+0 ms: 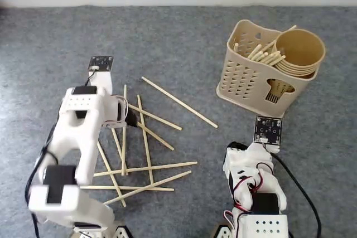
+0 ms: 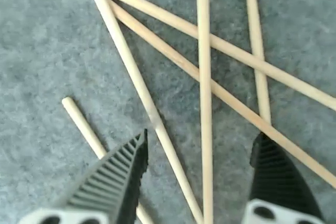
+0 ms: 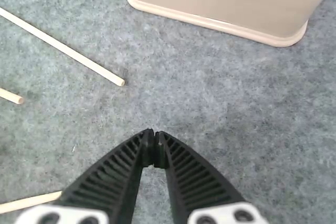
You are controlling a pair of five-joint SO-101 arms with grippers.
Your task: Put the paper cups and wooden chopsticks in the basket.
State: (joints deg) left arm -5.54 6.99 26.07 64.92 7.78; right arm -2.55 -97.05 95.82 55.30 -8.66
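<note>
Left claw (image 2: 201,138) gapes over crossed chopsticks (image 2: 203,51); right claw (image 3: 155,136) closed

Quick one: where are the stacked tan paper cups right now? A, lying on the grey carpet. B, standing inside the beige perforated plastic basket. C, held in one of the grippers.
B: the stacked tan paper cups stand upright inside the beige perforated plastic basket, next to several wooden chopsticks leaning in it.
</note>
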